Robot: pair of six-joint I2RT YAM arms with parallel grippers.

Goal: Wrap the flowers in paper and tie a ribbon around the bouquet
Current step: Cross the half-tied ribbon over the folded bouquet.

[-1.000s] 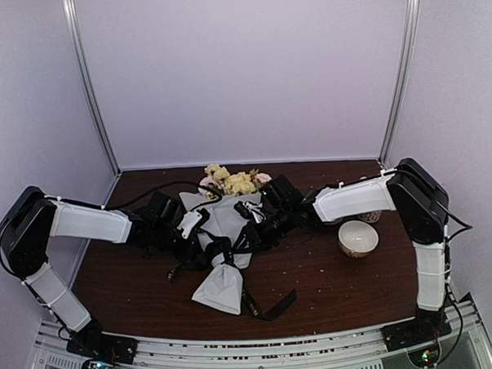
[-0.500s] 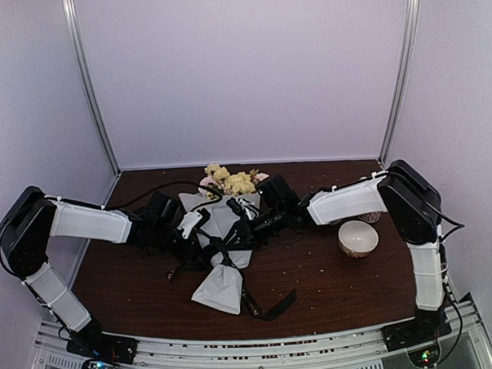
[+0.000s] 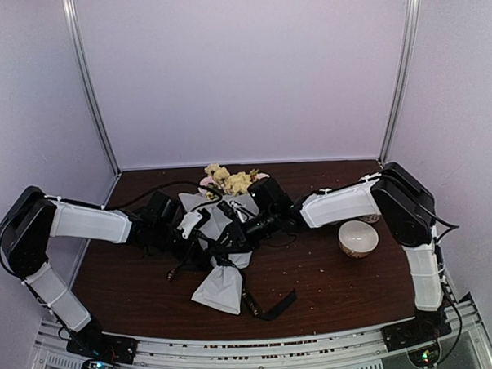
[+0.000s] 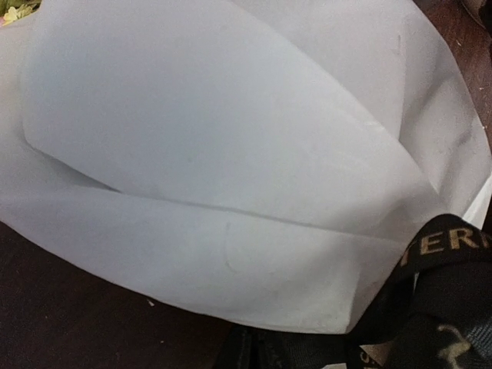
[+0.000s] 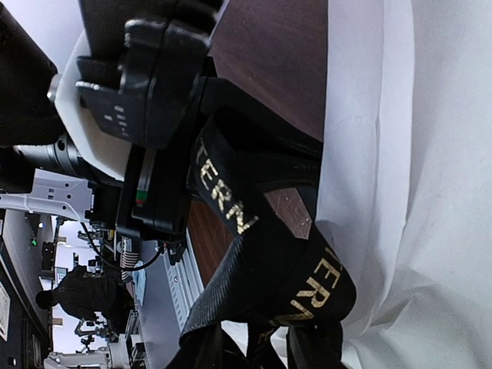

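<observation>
The bouquet lies on the table with the flowers (image 3: 229, 182) at the far end and the paper (image 3: 219, 288) cone pointing toward me. The black ribbon (image 3: 276, 304) loops around the cone's middle, and one tail trails on the table. My left gripper (image 3: 201, 234) sits at the cone's left side, shut on a ribbon strand. From the right, my right gripper (image 3: 229, 238) reaches over the cone, part open at the ribbon (image 5: 307, 284) loop beside the paper (image 5: 415, 192). The left wrist view is filled by paper (image 4: 231, 154), with ribbon (image 4: 446, 246) at the lower right and its own fingers hidden.
A white bowl (image 3: 358, 238) stands right of the bouquet, and a second bowl (image 3: 370, 217) is partly hidden behind my right forearm. The dark wooden table (image 3: 332, 287) carries scattered crumbs. The enclosure's walls close off the back and sides.
My right arm has swung left, carrying its gripper further over the cone. The left arm and the bouquet have stayed put.
</observation>
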